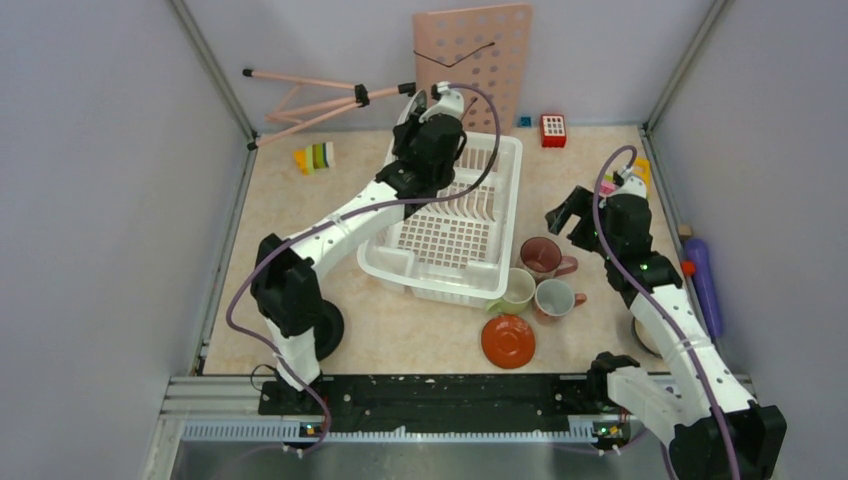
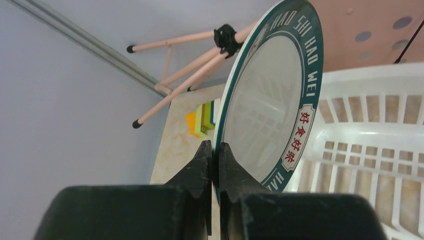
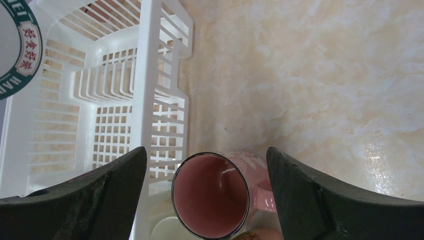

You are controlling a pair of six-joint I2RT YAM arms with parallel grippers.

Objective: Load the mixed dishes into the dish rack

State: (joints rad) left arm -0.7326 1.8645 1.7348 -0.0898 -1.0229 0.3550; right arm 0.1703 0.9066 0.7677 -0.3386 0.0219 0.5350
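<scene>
— Holding what, on the left?

— Clamped on the green-rimmed plate (image 2: 270,100); left gripper (image 2: 214,150) pinching the rim, jaws all but closed, only the plate's thickness between them; carried upright and edge-on above the far end of the dish rack (image 1: 505,215), towards the far edge of the desk (image 1: 300,220), just in front of the pink perforated board (image 1: 480,50).

— And on the right?

— Spread wide and empty; right gripper (image 3: 206,155) hovering over the maroon mug (image 3: 210,195), just beside the rack's right wall, towards the right edge; touching nothing.

— Left out on the desk?

— Grouped off the rack's near-right corner: pale-green mug (image 1: 517,290), pink mug (image 1: 555,298), and orange saucer (image 1: 507,341) closest to the near edge; no dish seen among the tines, so judged early in the job.

— Handling the plate?

— Likely stiff, glazed, slippery and breakable; best kept by the rim as now and lowered gently between two tines, never dropped; prone to swing in so small a pinch.

— The mug?

— Probably rigid, fairly light and smooth-walled; best taken across the wall at the lip, one finger inside, or across the body away from the handle; crowded by its neighbours, hence some risk of a knock.
</scene>
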